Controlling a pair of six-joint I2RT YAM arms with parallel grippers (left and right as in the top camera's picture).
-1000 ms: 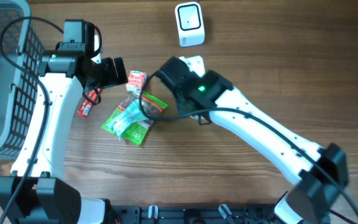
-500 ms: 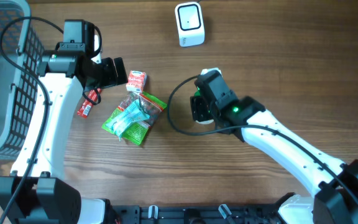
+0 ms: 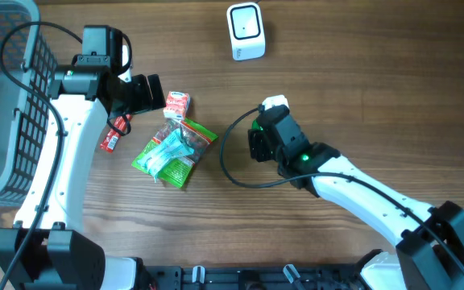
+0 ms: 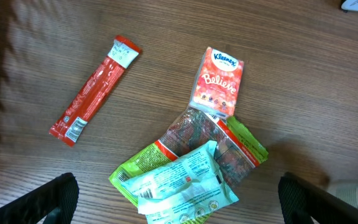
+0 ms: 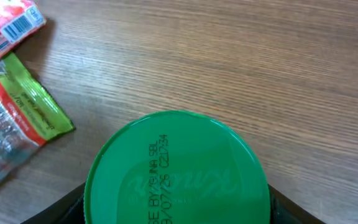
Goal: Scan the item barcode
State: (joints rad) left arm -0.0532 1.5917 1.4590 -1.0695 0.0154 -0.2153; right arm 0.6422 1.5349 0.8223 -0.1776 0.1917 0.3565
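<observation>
While right gripper [image 5: 176, 208] clamps green-lidded jar [image 5: 176, 162] | left gripper [image 4: 178, 205] spread over packets [image 4: 229, 149]

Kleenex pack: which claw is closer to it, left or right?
Left. The left claw hovers open just beside the Kleenex pack; the right claw, gripping a green-lidded can, sits well off on its other side.

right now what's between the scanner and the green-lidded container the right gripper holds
Nothing: the overhead view shows only bare table between the scanner and the container.
</observation>
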